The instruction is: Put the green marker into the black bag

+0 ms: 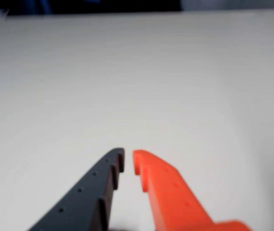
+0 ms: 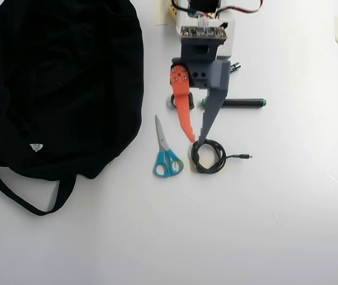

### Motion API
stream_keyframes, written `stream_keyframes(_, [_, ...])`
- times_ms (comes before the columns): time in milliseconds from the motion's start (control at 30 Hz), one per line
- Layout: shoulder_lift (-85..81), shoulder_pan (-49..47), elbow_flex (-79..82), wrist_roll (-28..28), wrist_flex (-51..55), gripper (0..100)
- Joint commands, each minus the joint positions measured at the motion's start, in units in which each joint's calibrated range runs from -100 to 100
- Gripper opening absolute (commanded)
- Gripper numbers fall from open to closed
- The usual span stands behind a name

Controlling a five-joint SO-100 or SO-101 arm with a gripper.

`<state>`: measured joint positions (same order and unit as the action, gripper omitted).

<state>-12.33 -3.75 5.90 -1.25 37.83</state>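
While poised above the coiled cable (image 2: 209, 157) at frame centre, gripper (image 2: 196, 141) nearly closed — tips a sliver apart, gripping nothing, bare white table (image 1: 137, 72) ahead in the wrist view. Green marker (image 2: 240, 103) flat at upper centre-right, partly under the grey finger. Black bag (image 2: 62, 83) upper left; scissors (image 2: 166, 151) between.
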Motion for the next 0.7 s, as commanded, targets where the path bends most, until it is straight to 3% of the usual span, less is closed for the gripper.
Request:
stream_keyframes(0, [-5.76,-2.16,-0.51,0.09,9.55,2])
stream_keyframes(333, [-6.18,-8.89,0.93,0.09,28.41,2])
stream_keyframes(667, [-6.59,-10.01,10.55,-3.95,35.3,2])
